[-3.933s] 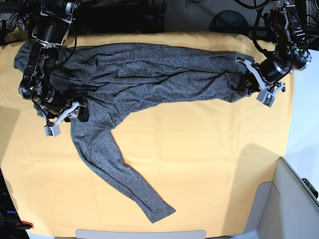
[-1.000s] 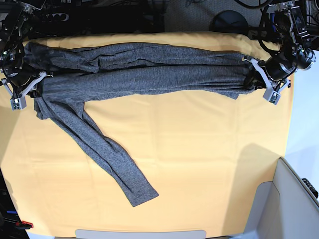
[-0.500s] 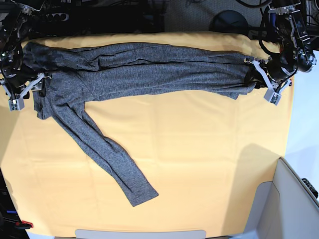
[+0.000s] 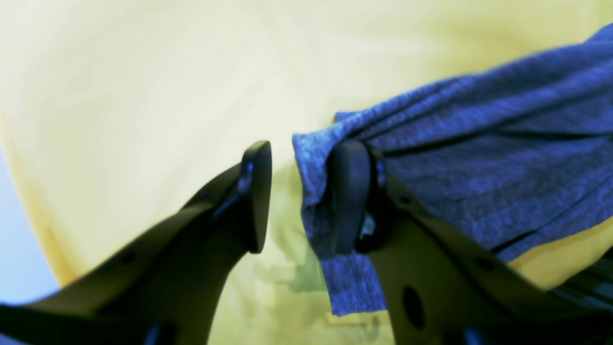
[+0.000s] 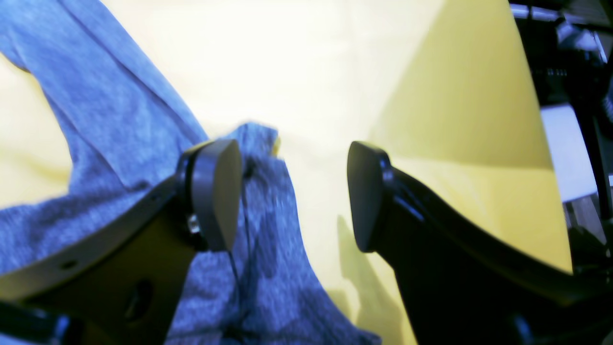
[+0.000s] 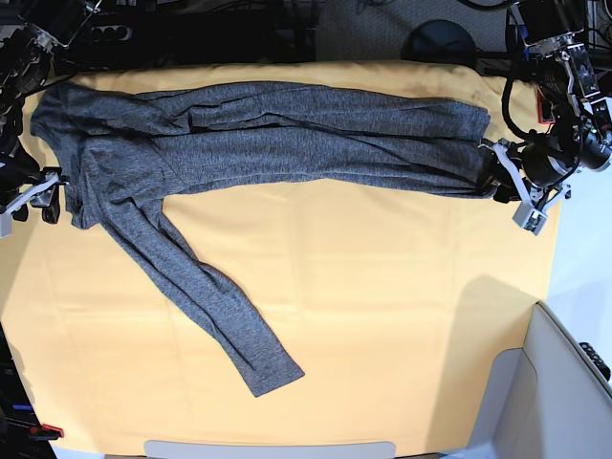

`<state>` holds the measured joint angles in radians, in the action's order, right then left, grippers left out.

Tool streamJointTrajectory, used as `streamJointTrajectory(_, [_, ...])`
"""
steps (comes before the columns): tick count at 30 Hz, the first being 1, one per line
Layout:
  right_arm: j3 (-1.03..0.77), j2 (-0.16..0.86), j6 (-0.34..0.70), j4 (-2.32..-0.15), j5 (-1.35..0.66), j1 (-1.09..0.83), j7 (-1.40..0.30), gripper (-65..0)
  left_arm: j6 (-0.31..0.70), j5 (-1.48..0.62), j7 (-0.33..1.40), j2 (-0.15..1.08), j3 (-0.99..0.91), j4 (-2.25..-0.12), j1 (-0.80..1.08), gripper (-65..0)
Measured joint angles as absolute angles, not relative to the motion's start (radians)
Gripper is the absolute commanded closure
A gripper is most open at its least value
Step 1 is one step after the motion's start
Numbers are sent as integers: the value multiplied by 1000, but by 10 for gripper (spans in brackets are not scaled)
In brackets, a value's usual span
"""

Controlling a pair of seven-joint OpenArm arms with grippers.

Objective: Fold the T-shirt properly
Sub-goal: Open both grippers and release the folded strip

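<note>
The T-shirt (image 6: 268, 134) lies stretched in a long band across the far half of the table (image 6: 382, 316), over its yellow-orange cloth, with one sleeve (image 6: 215, 306) trailing toward six o'clock. At three o'clock the left hand (image 4: 299, 196) stands spread open, the shirt's edge draped against one finger only. At nine o'clock the right hand (image 5: 294, 194) gapes wide too, with cloth lying beside one finger and nothing pinched between them.
</note>
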<state>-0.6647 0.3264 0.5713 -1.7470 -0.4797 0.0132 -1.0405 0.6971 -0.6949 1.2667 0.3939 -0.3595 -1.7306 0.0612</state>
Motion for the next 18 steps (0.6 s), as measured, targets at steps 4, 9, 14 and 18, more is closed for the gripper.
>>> streamJointTrajectory(4, [-664, 326, 569, -1747, -477, 59, -1044, -349, 697, -688, 1283, 395, -358, -1730, 60, -209])
streamJointTrajectory(9, [-662, 292, 569, -1745, -477, 86, -1045, -349, 697, -689, 1305, 416, -354, -1730, 41, -251])
streamJointTrajectory(14, [-663, 284, 566, -1689, -474, 126, -1044, -349, 697, -691, 1308, 444, -317, -1729, 47, -272])
streamJointTrajectory(18, [-662, 265, 565, -1644, -474, 139, -1044, -349, 697, -691, 1306, 460, -279, -1729, 44, -288])
